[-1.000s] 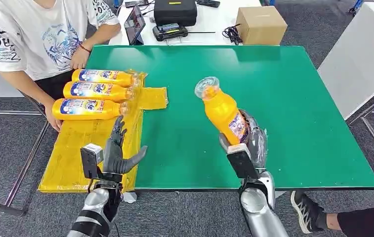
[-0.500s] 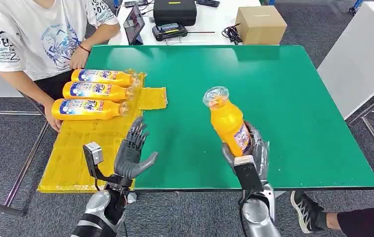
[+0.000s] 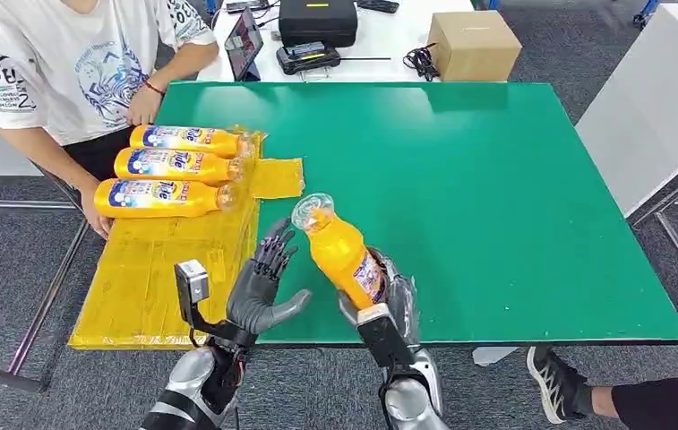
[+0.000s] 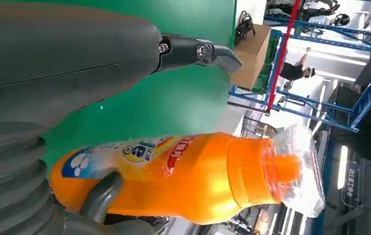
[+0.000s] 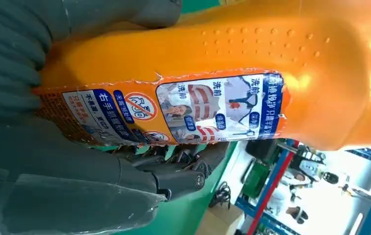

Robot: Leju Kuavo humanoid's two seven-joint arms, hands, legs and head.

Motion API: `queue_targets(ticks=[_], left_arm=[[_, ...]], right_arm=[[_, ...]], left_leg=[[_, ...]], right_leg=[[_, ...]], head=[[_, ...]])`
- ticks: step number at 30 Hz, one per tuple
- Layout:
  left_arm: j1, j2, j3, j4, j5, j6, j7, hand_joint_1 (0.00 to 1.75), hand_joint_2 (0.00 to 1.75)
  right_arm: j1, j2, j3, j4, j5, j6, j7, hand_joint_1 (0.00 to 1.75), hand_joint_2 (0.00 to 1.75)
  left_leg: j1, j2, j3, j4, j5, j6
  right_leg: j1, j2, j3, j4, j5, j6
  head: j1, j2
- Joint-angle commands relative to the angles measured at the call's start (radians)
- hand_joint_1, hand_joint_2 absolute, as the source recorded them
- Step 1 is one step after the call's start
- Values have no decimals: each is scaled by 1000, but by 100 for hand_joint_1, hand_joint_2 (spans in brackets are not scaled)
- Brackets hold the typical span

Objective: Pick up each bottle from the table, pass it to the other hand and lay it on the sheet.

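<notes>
Right robot hand [image 3: 387, 300] around glossy orange bottle [image 3: 342, 255]

The lower part of the orange bottle [image 3: 344, 255] is hidden by the right hand [image 3: 387, 300] gripping it. In the right wrist view its cap is cut off by the edge, and the label's small print cannot be read.

My right hand [image 3: 380, 300] is wrapped around the orange bottle [image 3: 339, 251], holding it tilted, cap up and leaning left. My left hand [image 3: 263, 287] is raised just beside it, fingers spread, palm facing the bottle, not clearly touching. Both forearms rise from below.
</notes>
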Motion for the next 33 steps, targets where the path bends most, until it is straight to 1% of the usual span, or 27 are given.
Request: queue_targets(ticks=[1,3,4,6,7,8,10,11,12,15,16,18,21,22,23,24,26,27,28,30,32,33], left_arm=[[-20,36,-70,52,-14,3,24,0,175],[-29,36,-72,65,-14,9,23,0,175],[-32,38,-71,68,-14,11,23,0,175],[-32,40,-69,68,-14,11,23,0,175],[-33,41,-69,72,-16,13,24,0,175],[-34,41,-70,74,-17,13,24,0,175],[-39,39,-68,85,-15,9,29,0,175],[-40,38,-68,88,-14,7,30,0,175],[-45,37,-68,96,-13,4,32,0,175],[-53,39,-68,116,-9,-5,39,0,175],[-54,39,-68,117,-8,-5,39,0,175],[-60,38,-63,128,0,-12,41,0,175],[-67,37,-53,127,17,-22,38,0,175],[-71,37,-51,126,17,-19,35,0,175],[-73,36,-48,124,22,-23,33,0,175],[-74,34,-45,121,22,-21,28,0,175],[-70,29,-37,114,38,-34,19,0,175],[-67,30,-37,110,38,-29,19,3,175],[-66,28,-36,107,38,-26,20,175,175],[-64,29,-35,100,37,-25,13,175,175],[-64,29,-35,100,37,-25,13,175,175],[-63,28,-31,95,48,-37,8,175,175]], right_arm=[[-104,39,141,213,47,-22,6,175,175],[-128,46,189,273,74,-56,8,175,175],[-131,53,196,287,65,-50,9,175,175],[-127,58,201,292,65,-49,9,175,175],[-134,56,216,304,62,-42,6,175,175],[-136,55,220,307,61,-39,6,175,175],[-148,52,247,323,57,-22,15,175,175],[-150,51,255,327,58,-19,15,175,175],[-158,53,280,345,63,-8,22,175,175],[-176,58,328,394,92,-9,34,175,175],[-177,59,330,396,97,-18,34,175,175],[-190,67,360,441,113,-23,39,175,175],[-202,66,380,478,108,12,42,175,175],[-204,65,385,488,107,22,43,175,175],[-209,64,394,503,112,26,48,175,175],[-210,65,396,514,109,31,49,175,175],[-216,67,400,531,109,32,51,175,175],[-216,68,398,534,105,33,49,175,175],[-216,68,396,533,104,28,49,175,175],[-217,68,397,530,103,31,49,175,175],[-217,68,397,530,103,31,49,175,175],[-219,68,396,525,102,31,49,175,175]], left_leg=[[2,7,7,-1,-3,-2],[1,5,5,-1,-2,-2],[2,6,7,-1,-3,-2],[2,4,4,-1,-1,-2],[3,5,7,-1,-2,-2],[2,3,5,-1,-1,-2],[3,5,7,-1,-2,-2],[2,4,4,-1,-1,-1],[3,5,7,-1,-3,-2],[1,3,3,-1,-1,-1],[3,5,6,-1,-3,-2],[2,5,7,-1,-3,-2],[2,3,4,-1,-1,-2],[3,4,7,0,-3,-3],[2,3,4,0,-2,-2],[3,4,7,0,-3,-2],[3,3,5,0,-2,-2],[2,3,3,0,-1,-1],[3,3,7,0,-3,-2],[2,3,3,0,-1,-1],[3,2,5,0,-2,-2],[2,2,3,0,-1,-1]], right_leg=[[2,6,6,-1,-1,-3],[1,4,3,-1,0,-2],[2,5,6,-1,-1,-3],[2,3,3,-1,0,-2],[3,3,6,-2,-1,-3],[2,2,4,-1,-1,-2],[3,4,6,-1,-1,-2],[2,3,3,-1,-1,-2],[3,4,6,-1,-1,-3],[2,2,3,-1,-1,-2],[3,4,5,-1,-1,-3],[2,4,5,-1,-1,-3],[2,1,3,-1,-1,-2],[4,2,6,-1,-2,-3],[3,2,3,0,-1,-2],[3,2,5,0,-2,-3],[3,1,4,-1,-2,-2],[2,1,2,-1,-1,-2],[3,0,7,-1,-3,-3],[2,0,2,0,-1,-1],[3,0,5,0,-2,-2],[2,0,2,0,-1,-2]], head=[[0,0],[0,0],[0,0],[0,0],[0,0],[1,0],[0,0],[0,0],[1,0],[1,0],[1,0],[1,0],[0,0],[0,0],[0,0],[0,0],[0,0],[0,0],[0,0],[0,0],[0,0],[0,0]])
